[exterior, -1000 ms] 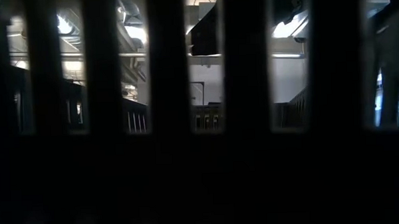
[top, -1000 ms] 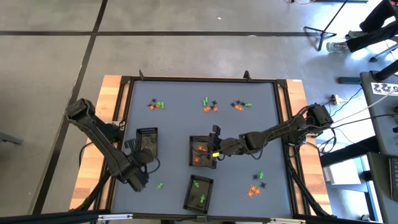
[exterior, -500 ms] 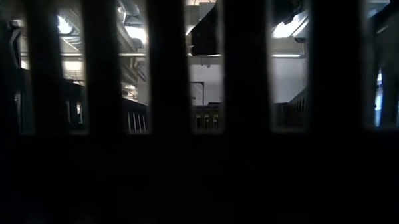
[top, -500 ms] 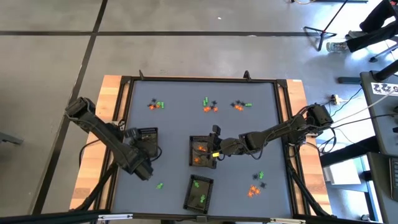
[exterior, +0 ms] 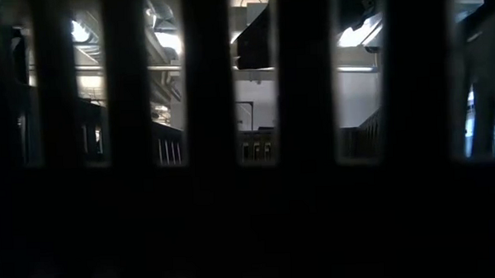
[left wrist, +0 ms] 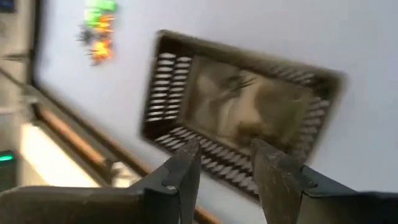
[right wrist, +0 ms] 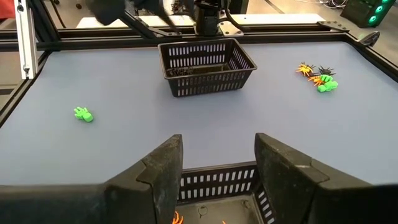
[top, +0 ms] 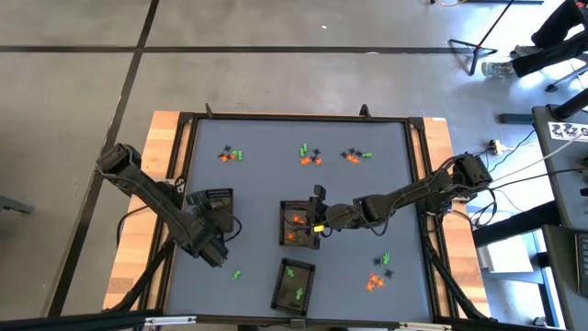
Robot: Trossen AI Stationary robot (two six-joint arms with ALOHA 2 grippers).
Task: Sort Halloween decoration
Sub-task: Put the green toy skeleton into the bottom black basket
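Small orange, green and black Halloween decoration pieces lie in clusters along the table's far side (top: 310,156) and at the near right (top: 378,271). A single green piece (top: 236,274) lies at the near left. My left gripper (left wrist: 225,168) hangs open over the left rim of the left black tray (left wrist: 242,99), with nothing between its fingers. Dark pieces (left wrist: 239,84) lie in that tray. My right gripper (right wrist: 217,155) stands open above the middle tray (right wrist: 217,177), which holds orange pieces (top: 294,225).
A third tray (top: 294,285) with green pieces stands at the near middle. The table has a raised dark frame (top: 188,129) all round. Dark upright bars (exterior: 210,140) fill the low view and hide the table there.
My left arm has swung a little toward the table's far edge and right, and its gripper now hangs over the left tray. My right arm has kept still.
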